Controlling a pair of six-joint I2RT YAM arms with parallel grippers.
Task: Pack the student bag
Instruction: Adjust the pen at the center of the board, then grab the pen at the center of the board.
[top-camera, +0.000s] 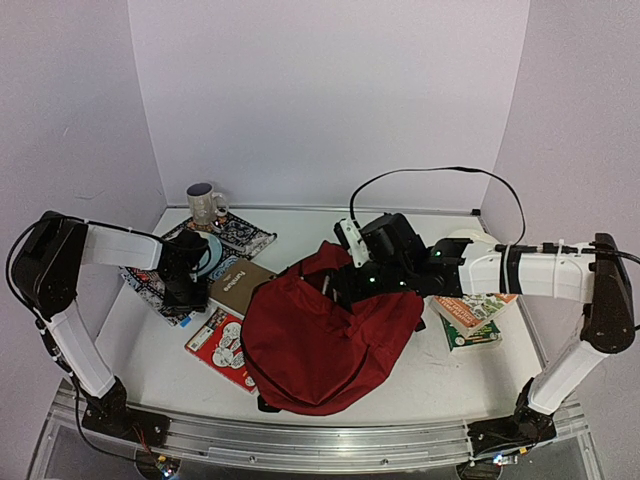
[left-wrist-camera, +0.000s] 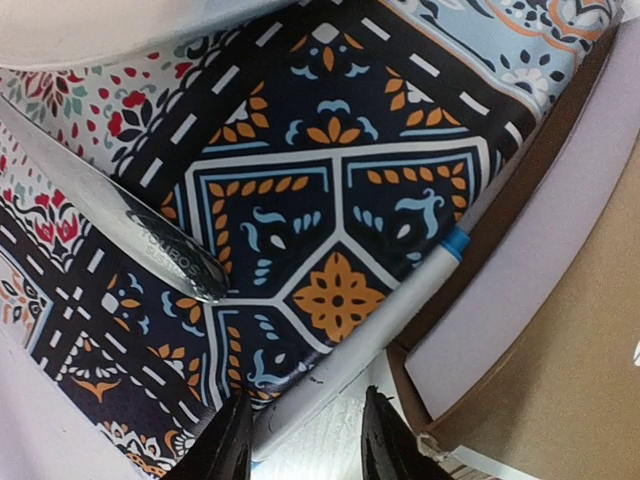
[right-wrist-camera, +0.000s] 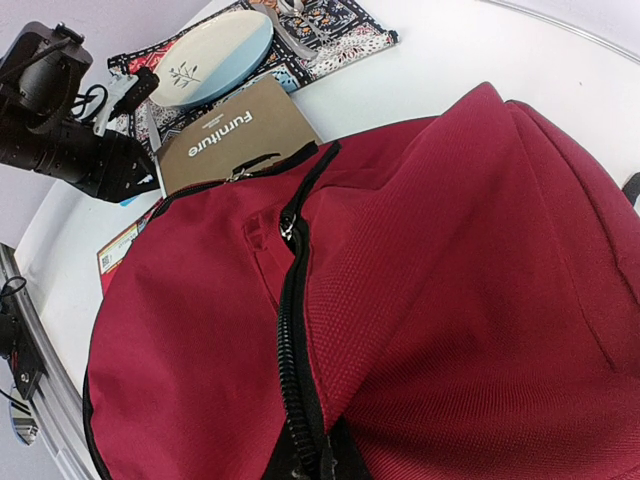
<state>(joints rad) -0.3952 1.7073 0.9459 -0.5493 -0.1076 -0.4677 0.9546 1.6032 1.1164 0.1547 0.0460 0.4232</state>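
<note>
Student bag (top-camera: 330, 340): large dark red soft fabric backpack with black zips, slumped mid-table on the white table (top-camera: 425, 375), mouth side up by the right gripper. Nothing seen going in yet; packing judged to be at an early stage.

Right gripper (top-camera: 345, 283): at the bag's raised upper edge. Fingertips show at the bottom edge of its own wrist view, and the claw is pressed together, seemingly nipping fabric by the black zip (right-wrist-camera: 290, 350). Likely purpose is to keep the edge lifted so the mouth stays reachable. Cannot tell whether the zip is open.

Left gripper (left-wrist-camera: 305, 445): low over the blue, orange and black patterned cloth mat (left-wrist-camera: 340, 180). Fingers stand apart, one on each side of a slim white pen with a blue end (left-wrist-camera: 400, 300); not visibly clamped on it. The pen lies along the edge of the brown hardback book titled "Furniture" (right-wrist-camera: 235, 135), so the approach is tight on that side.

Nearby: a steel cutlery piece (left-wrist-camera: 120, 215) on the mat, a pale blue plate (right-wrist-camera: 215, 55), a patterned mug (top-camera: 205, 205), a red-and-white picture book (top-camera: 220, 345), and stacked books (top-camera: 470, 312) beside the right arm.
</note>
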